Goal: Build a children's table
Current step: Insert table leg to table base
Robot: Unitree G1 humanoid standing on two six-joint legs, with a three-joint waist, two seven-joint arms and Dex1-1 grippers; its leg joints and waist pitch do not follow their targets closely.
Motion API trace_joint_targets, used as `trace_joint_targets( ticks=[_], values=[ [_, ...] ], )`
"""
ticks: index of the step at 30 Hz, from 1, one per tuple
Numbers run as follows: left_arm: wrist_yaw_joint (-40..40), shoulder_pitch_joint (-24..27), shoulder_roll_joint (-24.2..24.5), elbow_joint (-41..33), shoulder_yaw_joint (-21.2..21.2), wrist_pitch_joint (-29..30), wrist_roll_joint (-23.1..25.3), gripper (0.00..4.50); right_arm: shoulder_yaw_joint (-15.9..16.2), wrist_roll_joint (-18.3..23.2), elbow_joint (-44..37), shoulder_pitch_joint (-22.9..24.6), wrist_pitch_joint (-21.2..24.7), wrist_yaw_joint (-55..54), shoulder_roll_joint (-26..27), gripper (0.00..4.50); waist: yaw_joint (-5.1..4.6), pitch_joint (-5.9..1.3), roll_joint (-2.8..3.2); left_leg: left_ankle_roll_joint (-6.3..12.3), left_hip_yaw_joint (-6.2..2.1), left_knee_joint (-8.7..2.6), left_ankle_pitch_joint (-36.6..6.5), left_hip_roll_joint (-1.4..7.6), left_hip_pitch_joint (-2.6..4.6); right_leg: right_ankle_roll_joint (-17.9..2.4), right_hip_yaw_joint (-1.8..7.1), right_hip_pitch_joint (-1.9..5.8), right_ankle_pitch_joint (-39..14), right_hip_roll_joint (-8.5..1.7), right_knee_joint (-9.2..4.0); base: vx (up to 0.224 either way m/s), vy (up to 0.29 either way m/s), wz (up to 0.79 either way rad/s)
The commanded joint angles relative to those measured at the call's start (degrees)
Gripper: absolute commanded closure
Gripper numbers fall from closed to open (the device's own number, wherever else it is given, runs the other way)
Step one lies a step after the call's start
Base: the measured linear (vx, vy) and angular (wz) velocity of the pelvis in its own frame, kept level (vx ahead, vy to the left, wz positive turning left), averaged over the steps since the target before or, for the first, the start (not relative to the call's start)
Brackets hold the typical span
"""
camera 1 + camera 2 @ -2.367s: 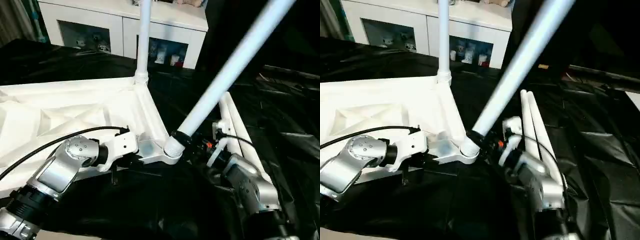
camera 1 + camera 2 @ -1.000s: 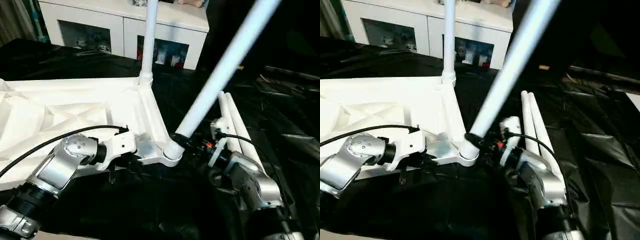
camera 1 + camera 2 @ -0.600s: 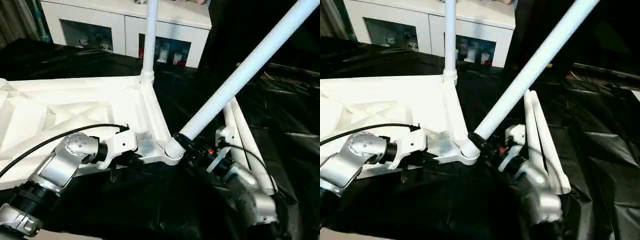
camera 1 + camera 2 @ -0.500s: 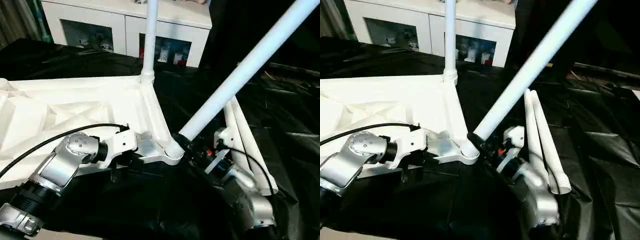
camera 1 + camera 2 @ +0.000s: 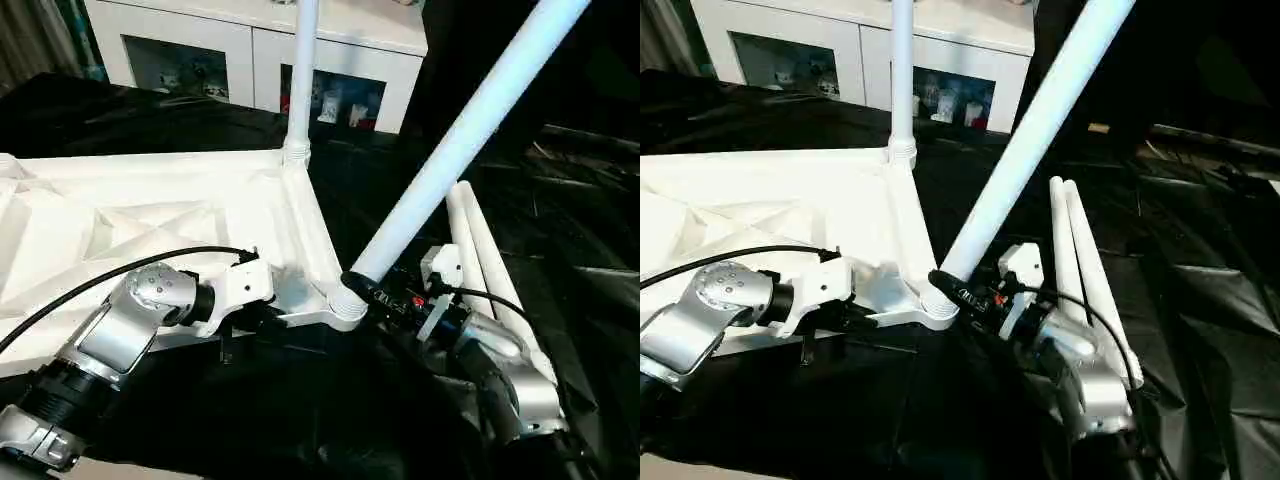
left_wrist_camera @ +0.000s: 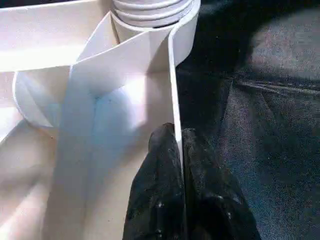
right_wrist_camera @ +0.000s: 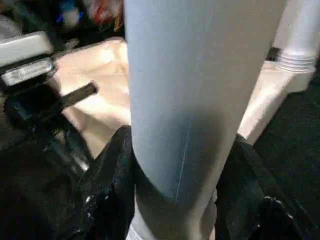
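The children's table top [image 5: 150, 215] is laid upside down, ribbed underside up, on the black-draped worktop [image 5: 560, 250], toward its left side. One leg [image 5: 300, 75] is stood upright in the far corner socket. A second leg [image 5: 460, 140] is being fitted at the near corner socket [image 5: 345, 300]; its foot is set in the socket, but its long axis is tilted up and away to the right, so it is judged not yet square. The right gripper [image 7: 175, 200] is closed around this leg just above the socket, one black finger on each side of the tube. The left gripper [image 6: 177, 150] is pinched on the thin side rim of the top just beside the same socket, holding the top steady. The coming move is judged to turn on that tilt: the leg's upper end must be swung back over the socket, and the right arm alone holds it. Two spare legs [image 5: 480, 240] are laid side by side on the worktop, just right of the right arm. A white cabinet with glass doors [image 5: 250, 50] is seen behind the far edge.
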Motion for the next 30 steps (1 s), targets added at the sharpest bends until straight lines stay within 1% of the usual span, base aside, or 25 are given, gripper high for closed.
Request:
trace_joint_targets(
  ticks=[1, 2, 4, 5, 6, 7, 8, 9, 10, 11, 16, 17, 18, 19, 20, 21, 22, 23, 25, 26, 27, 28, 29, 30],
  values=[
    [0.68, -0.78, -0.19, 0.46, -0.58, -0.62, 1.55, 4.50, 6.91, -4.77, 5.48, 2.84, 3.83, 3.32, -0.79, 2.66, 0.20, -1.21, 0.59, 1.35, -1.30, -4.54, -12.06, 3.46, -0.03, -6.64, 3.54, 0.96, -24.18, -5.76, -6.26, 0.000, 0.000, 0.00],
    [0.65, -0.77, -0.18, 0.46, -0.57, -0.64, 1.55, 4.50, 7.04, -4.86, 5.53, 2.81, 3.82, 3.41, -0.84, 2.66, 0.15, -1.26, 0.50, 1.32, -1.33, -4.59, -11.90, 3.45, -0.10, -6.59, 3.52, 1.04, -23.95, -5.69, -6.22, 0.000, 0.000, 0.00],
    [0.35, -0.76, -0.01, 0.64, -0.58, -0.93, 1.56, 4.50, 8.35, -6.14, 6.34, 2.35, 3.16, 4.09, -1.32, 2.66, 0.24, -1.49, 0.43, 1.23, -1.27, -4.51, -11.07, 3.46, -0.01, -6.80, 3.51, 1.06, -21.58, -5.57, -5.98, 0.000, 0.000, 0.00],
    [0.20, -0.81, 0.03, 0.76, -0.59, -1.05, 1.54, 4.50, 8.84, -6.69, 6.80, 2.05, 2.79, 4.30, -1.49, 2.66, 0.30, -1.43, 0.45, 1.25, -1.27, -4.56, -10.92, 3.47, -0.01, -7.13, 3.48, 1.09, -20.22, -5.49, -5.89, 0.000, 0.000, 0.00],
    [0.20, -0.81, 0.03, 0.76, -0.59, -1.05, 1.54, 4.50, 8.84, -6.69, 6.80, 2.05, 2.79, 4.30, -1.49, 2.66, 0.30, -1.36, 0.46, 1.10, -1.28, -4.66, -11.72, 3.50, 0.08, -7.44, 3.44, 1.07, -20.07, -5.44, -5.87, 0.000, 0.000, 0.00],
    [0.11, -0.83, 0.08, 0.82, -0.59, -1.14, 1.52, 4.50, 9.11, -6.86, 7.03, 1.87, 2.73, 4.51, -1.53, 2.66, 0.32, -1.33, 0.32, 0.96, -1.30, -4.69, -12.87, 3.55, 0.25, -7.59, 3.47, 1.02, -20.75, -5.48, -5.94, 0.000, 0.000, 0.00],
    [0.11, -0.83, 0.08, 0.82, -0.59, -1.14, 1.52, 4.50, 9.11, -6.86, 7.03, 1.87, 2.73, 4.51, -1.53, 2.66, 0.34, -1.38, 0.31, 0.93, -1.31, -4.67, -13.29, 3.53, 0.30, -7.68, 3.48, 1.02, -21.13, -5.52, -5.94, 0.000, 0.000, 0.00],
    [0.04, -0.86, 0.10, 0.83, -0.59, -1.16, 1.48, 4.50, 9.10, -6.77, 7.10, 1.71, 2.86, 4.67, -1.55, 2.66, 0.34, -1.51, 0.24, 0.94, -1.37, -4.68, -12.75, 3.54, 0.19, -7.74, 3.51, 1.19, -20.71, -5.56, -5.88, 0.000, 0.000, 0.00],
    [0.04, -0.86, 0.10, 0.83, -0.59, -1.16, 1.48, 4.50, 9.10, -6.77, 7.10, 1.71, 2.86, 4.67, -1.55, 2.66, 0.34, -1.51, 0.24, 0.94, -1.37, -4.68, -12.75, 3.54, 0.19, -7.74, 3.51, 1.19, -20.71, -5.56, -5.88, 0.000, 0.000, 0.00],
    [-0.01, -0.82, 0.07, 0.83, -0.56, -1.19, 1.48, 4.50, 9.00, -6.56, 7.11, 1.71, 3.02, 4.86, -1.60, 2.66, 0.29, -1.54, 0.22, 1.01, -1.29, -4.64, -12.45, 3.54, 0.25, -7.94, 3.50, 1.16, -19.63, -5.46, -5.82, 0.000, 0.000, 0.00],
    [-1.07, -0.67, -0.13, 0.85, -0.55, -1.86, 1.04, 4.50, 8.33, -5.97, 7.08, 2.12, 3.50, 5.49, -1.84, 2.66, 0.29, -1.54, 0.16, 1.07, -1.26, -4.63, -12.50, 3.54, 0.27, -8.13, 3.51, 1.21, -19.33, -5.45, -5.80, 0.000, 0.000, 0.00],
    [-5.03, -0.35, 0.54, 0.47, -1.06, -3.55, -0.46, 4.50, 8.01, -4.76, 6.43, 2.78, 3.51, 7.23, -2.17, 2.66, 0.30, -1.51, 0.38, 1.05, -1.24, -4.64, -12.71, 3.54, 0.35, -8.19, 3.53, 1.13, -19.36, -5.45, -5.90, 0.000, 0.000, 0.00],
    [-7.22, -0.17, 0.98, 0.19, -1.42, -4.25, -1.32, 4.50, 7.87, -4.04, 6.02, 3.10, 3.44, 8.30, -2.34, 2.66, 0.27, -1.61, 0.36, 1.19, -1.21, -4.58, -12.62, 3.52, 0.34, -8.27, 3.56, 1.22, -18.85, -5.42, -5.82, 0.000, 0.000, 0.00],
    [-7.22, -0.17, 0.98, 0.19, -1.42, -4.25, -1.32, 4.50, 7.87, -4.04, 6.02, 3.10, 3.44, 8.30, -2.34, 2.66, 0.34, -1.65, 0.44, 1.44, -1.20, -4.55, -12.25, 3.55, 0.36, -8.55, 3.57, 1.23, -17.36, -5.40, -5.73, 0.000, 0.000, 0.00],
    [-9.79, 0.06, 1.67, -0.28, -1.98, -4.50, -2.20, 4.50, 7.99, -3.21, 5.27, 3.57, 3.31, 10.02, -2.75, 2.66, 0.28, -1.72, 0.40, 1.50, -1.19, -4.55, -11.62, 3.58, 0.30, -8.77, 3.54, 1.32, -15.99, -5.33, -5.55, 0.000, 0.000, 0.00],
    [-10.36, 0.12, 1.85, -0.40, -2.10, -4.50, -2.39, 4.50, 8.04, -3.03, 5.08, 3.67, 3.27, 10.43, -2.84, 2.66, 0.34, -1.78, 0.44, 1.64, -1.19, -4.51, -10.96, 3.57, 0.33, -9.04, 3.48, 1.40, -14.45, -5.28, -5.38, 0.000, 0.000, 0.00],
    [-11.17, 0.13, 2.18, -0.45, -2.31, -4.64, -2.53, 4.50, 8.34, -2.93, 4.86, 3.89, 3.14, 11.29, -3.13, 2.66, 0.26, -1.90, 0.49, 2.11, -1.08, -4.36, -8.70, 3.54, 0.35, -10.09, 3.32, 1.54, -9.04, -5.03, -4.81, 0.000, 0.000, 0.00],
    [-11.69, 0.13, 2.46, -0.42, -2.42, -4.89, -2.55, 4.50, 8.61, -2.90, 4.73, 4.06, 3.04, 11.89, -3.34, 2.66, 0.21, -1.92, 0.43, 2.23, -1.06, -4.28, -8.04, 3.53, 0.34, -10.49, 3.25, 1.59, -7.41, -4.98, -4.61, 0.000, 0.000, 0.00],
    [-12.71, -0.24, 2.91, 0.14, -2.72, -5.65, -2.36, 4.50, 9.27, -2.78, 4.56, 4.34, 3.04, 13.51, -3.88, 2.66, 0.18, -2.14, 0.38, 2.80, -0.93, -3.91, -5.23, 3.35, 0.46, -11.79, 3.08, 1.88, -1.06, -4.79, -3.93, 0.000, 0.000, 0.00],
    [-12.83, -0.50, 3.00, 0.64, -2.77, -6.03, -2.12, 4.50, 9.58, -2.91, 4.49, 4.44, 2.92, 14.00, -4.08, 2.66, 0.20, -2.14, 0.38, 3.22, -0.80, -3.82, -4.71, 3.34, 0.70, -12.46, 3.03, 1.85, 1.01, -4.78, -3.84, 0.000, 0.000, 0.00],
    [-12.70, -0.74, 2.96, 1.02, -2.72, -6.20, -1.96, 4.50, 9.72, -2.97, 4.53, 4.47, 2.79, 14.28, -4.18, 2.66, 0.20, -2.14, 0.38, 3.22, -0.80, -3.82, -4.71, 3.34, 0.70, -12.46, 3.03, 1.85, 1.01, -4.78, -3.84, 0.000, 0.000, 0.00],
    [-12.37, -1.15, 2.80, 1.75, -2.51, -6.44, -1.68, 4.50, 9.93, -3.12, 4.67, 4.50, 2.54, 14.65, -4.26, 2.66, 0.25, -2.17, 0.11, 3.56, -0.73, -3.77, -4.44, 3.29, 0.74, -12.98, 2.99, 2.07, 1.73, -4.82, -3.81, 0.000, 0.000, 0.00],
    [-12.25, -1.29, 2.71, 2.06, -2.34, -6.55, -1.59, 4.50, 9.98, -3.18, 4.73, 4.51, 2.43, 14.75, -4.24, 2.66, 0.27, -2.10, 0.17, 3.47, -0.75, -3.86, -5.01, 3.32, 0.76, -13.05, 2.99, 2.11, 0.65, -4.89, -3.93, 0.000, 0.000, 0.00],
    [-11.79, -1.41, 2.44, 2.48, -2.00, -6.64, -1.36, 4.50, 9.78, -3.39, 5.15, 4.35, 2.13, 14.67, -4.06, 2.66, 0.28, -2.13, 0.11, 3.35, -0.78, -3.90, -5.44, 3.37, 0.74, -13.01, 2.99, 2.17, -0.07, -4.97, -3.99, 0.000, 0.000, 0.00]
  ],
)
